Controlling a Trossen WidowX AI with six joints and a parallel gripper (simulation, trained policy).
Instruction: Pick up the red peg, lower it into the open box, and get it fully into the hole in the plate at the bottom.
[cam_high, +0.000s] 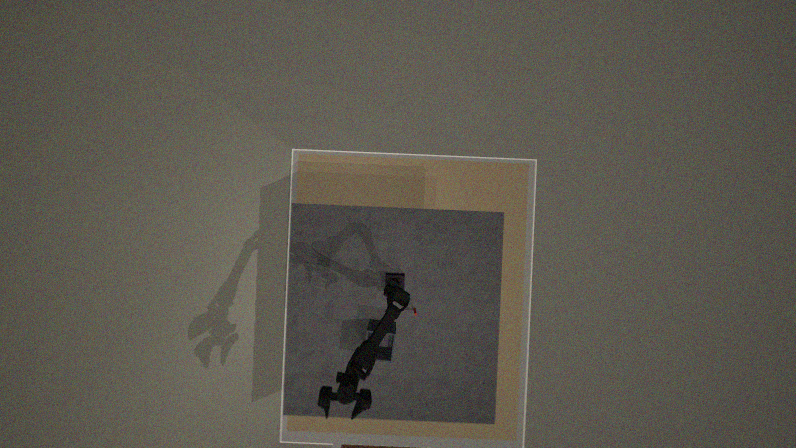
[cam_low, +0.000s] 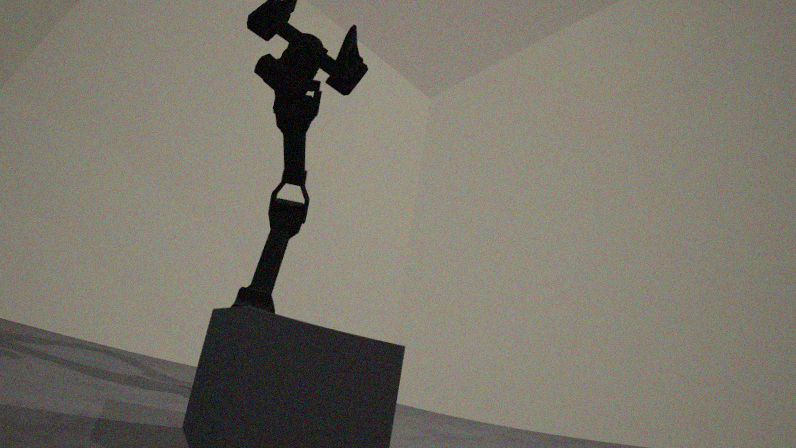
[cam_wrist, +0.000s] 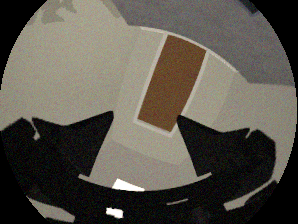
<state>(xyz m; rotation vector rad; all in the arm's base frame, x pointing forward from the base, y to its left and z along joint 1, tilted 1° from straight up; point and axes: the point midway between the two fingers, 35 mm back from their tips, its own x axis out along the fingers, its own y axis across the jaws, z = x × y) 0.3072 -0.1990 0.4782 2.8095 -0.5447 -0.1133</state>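
The red peg (cam_high: 414, 312) is a tiny red shape just right of the arm's lower part in the top view; whether it stands or lies is too small to tell. The open box (cam_high: 384, 354) (cam_low: 300, 384) is dark and partly hidden under the arm in the top view, where a light patch of its inside shows; the hole is hidden. In the exterior view its outer walls hide the arm's base. My gripper (cam_high: 339, 417) (cam_low: 324, 13) (cam_wrist: 146, 116) is wide open and empty, raised high, well away from peg and box. The wrist view shows a dark corner of the box at its top right edge, but not the peg.
The arm's base (cam_high: 394, 279) stands above the box in the top view. The arm reaches over the box toward the lower left. A grey floor area (cam_high: 451, 267) lies around them. The wrist view shows pale walls and a brown door-like panel (cam_wrist: 170, 85) with a light frame.
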